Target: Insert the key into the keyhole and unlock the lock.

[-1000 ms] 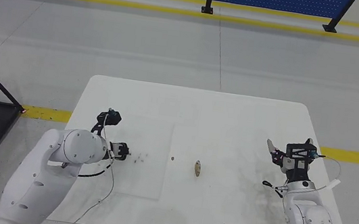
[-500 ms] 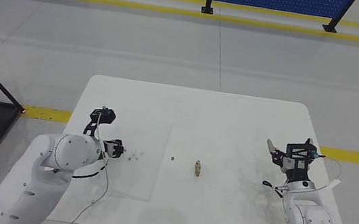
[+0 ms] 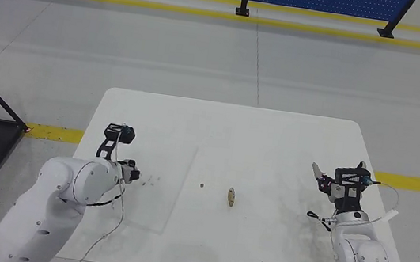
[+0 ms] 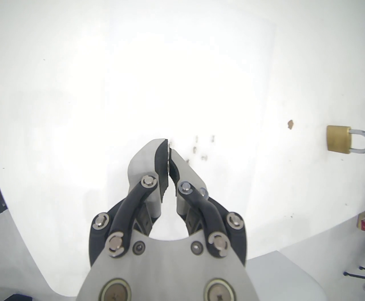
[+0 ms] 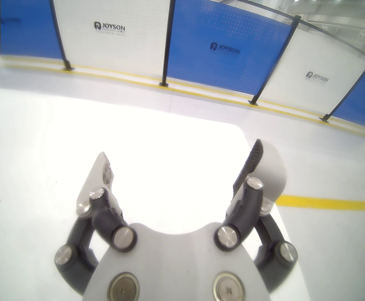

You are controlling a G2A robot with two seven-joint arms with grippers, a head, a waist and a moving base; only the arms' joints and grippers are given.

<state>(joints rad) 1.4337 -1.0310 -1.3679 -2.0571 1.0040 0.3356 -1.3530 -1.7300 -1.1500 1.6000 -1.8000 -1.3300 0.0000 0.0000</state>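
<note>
Currently, the brass padlock lies flat; left claw clenched, right claw released.

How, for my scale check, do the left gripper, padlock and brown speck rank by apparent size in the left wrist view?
1. left gripper, largest, though it is nearest the camera
2. padlock
3. brown speck, smallest

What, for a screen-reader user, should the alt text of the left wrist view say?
The left gripper, shut, hangs over a white table. A brass padlock lies on the table farther off, apart from the gripper, with a small brown speck near it.
</note>
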